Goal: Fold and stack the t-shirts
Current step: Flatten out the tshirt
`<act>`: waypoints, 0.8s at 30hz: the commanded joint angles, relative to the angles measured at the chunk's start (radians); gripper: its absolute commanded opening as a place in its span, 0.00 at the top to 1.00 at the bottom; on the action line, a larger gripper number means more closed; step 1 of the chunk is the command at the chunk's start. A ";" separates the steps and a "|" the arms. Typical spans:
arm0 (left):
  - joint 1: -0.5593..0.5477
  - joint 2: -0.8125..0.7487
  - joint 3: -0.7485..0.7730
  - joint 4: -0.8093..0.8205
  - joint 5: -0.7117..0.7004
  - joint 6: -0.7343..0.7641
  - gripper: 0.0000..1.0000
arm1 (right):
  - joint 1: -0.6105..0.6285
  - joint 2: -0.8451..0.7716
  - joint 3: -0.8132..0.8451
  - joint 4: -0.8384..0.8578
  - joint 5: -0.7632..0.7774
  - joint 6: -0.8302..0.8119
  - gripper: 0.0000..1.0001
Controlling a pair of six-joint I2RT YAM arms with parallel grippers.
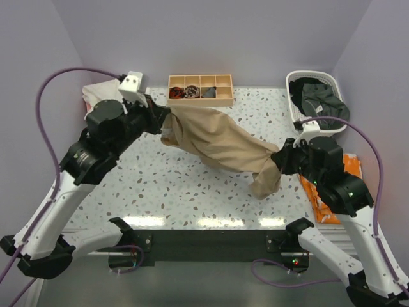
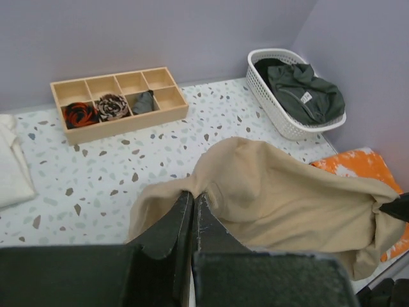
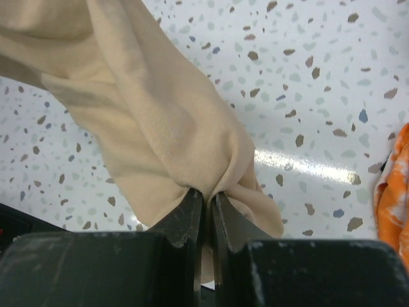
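Observation:
A tan-beige t-shirt [image 1: 217,144] hangs stretched in the air between my two grippers, above the speckled table. My left gripper [image 1: 165,121] is shut on its far-left end; in the left wrist view the gripper [image 2: 193,195] pinches a fold of the shirt [image 2: 287,204]. My right gripper [image 1: 279,160] is shut on the near-right end; in the right wrist view the gripper [image 3: 208,194] clamps bunched shirt cloth [image 3: 147,115]. A cream-white shirt [image 1: 96,94] lies folded at the far left, also in the left wrist view [image 2: 13,166]. Dark green shirts [image 1: 319,99] fill the white basket [image 1: 295,115].
A wooden divided tray [image 1: 200,89] with small dark items stands at the back middle. An orange cloth [image 1: 332,192] lies at the table's right edge under my right arm. The white basket [image 2: 271,105] stands at the far right corner.

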 commanded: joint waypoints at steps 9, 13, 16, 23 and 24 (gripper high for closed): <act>0.003 -0.163 0.155 -0.329 -0.101 0.017 1.00 | -0.004 -0.041 0.110 -0.055 -0.164 -0.086 0.91; 0.003 -0.182 0.020 -0.347 -0.123 -0.028 1.00 | -0.004 0.034 -0.054 -0.032 -0.336 -0.066 0.93; 0.003 -0.182 -0.113 -0.315 -0.112 -0.066 1.00 | 0.003 0.037 -0.224 0.078 -0.510 0.003 0.95; 0.003 -0.140 -0.259 -0.231 -0.080 -0.097 1.00 | 0.006 -0.035 -0.403 0.142 -0.686 0.115 0.55; 0.003 -0.133 -0.266 -0.227 -0.078 -0.097 1.00 | 0.005 -0.057 -0.398 0.129 -0.663 0.115 0.45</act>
